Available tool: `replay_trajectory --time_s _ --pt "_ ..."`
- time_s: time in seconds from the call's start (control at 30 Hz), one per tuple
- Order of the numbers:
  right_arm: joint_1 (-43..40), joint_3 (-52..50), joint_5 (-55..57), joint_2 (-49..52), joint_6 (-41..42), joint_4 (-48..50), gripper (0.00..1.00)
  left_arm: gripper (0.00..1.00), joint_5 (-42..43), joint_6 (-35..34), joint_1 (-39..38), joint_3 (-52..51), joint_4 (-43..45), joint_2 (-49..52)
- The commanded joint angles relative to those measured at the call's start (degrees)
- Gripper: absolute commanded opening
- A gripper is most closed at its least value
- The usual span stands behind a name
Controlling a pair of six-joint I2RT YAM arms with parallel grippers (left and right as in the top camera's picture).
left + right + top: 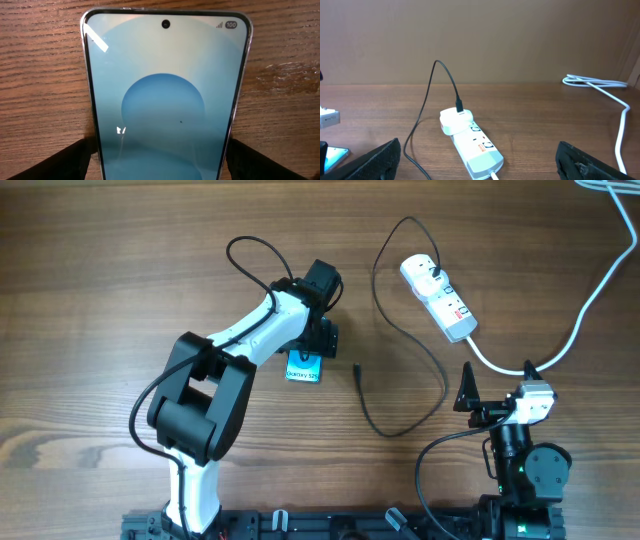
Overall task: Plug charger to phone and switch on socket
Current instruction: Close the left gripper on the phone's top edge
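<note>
Left gripper (318, 345) straddles the phone (165, 100) flat on the table (90, 270), can't tell if it's actually pinching. Right gripper (498, 382) gapes wide, empty. Smart move: hold the phone steady, port facing the charger tip (357, 368) lying nearby.

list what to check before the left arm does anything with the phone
1. Phone between the left pincer fingers: ok.
2. Fingers actually gripping the phone: cannot tell.
3. Charger tip lying free, apart from the phone: ok.
4. Charger plug seated at the socket: ok.
5. Right pincer open and empty: ok.
6. Socket switched on: cannot tell.
</note>
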Motion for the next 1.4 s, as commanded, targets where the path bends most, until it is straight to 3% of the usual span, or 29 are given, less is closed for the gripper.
replay_trajectory --time_s 0.0,0.53,1.37 --pt "0.13 -0.07 0.76 -0.09 0.7 0.15 1.0 0.86 -0.79 0.15 -0.15 -0.87 -0.44 2.75" --pt "0.13 -0.07 0.76 -0.09 0.7 0.15 1.0 0.77 -0.79 0.15 -0.15 -0.87 -1.73 2.75" --pt "0.13 -0.07 0.76 -0.09 0.68 0.15 1.0 0.73 -0.79 -1.44 -0.13 -0.63 -0.85 -0.5"
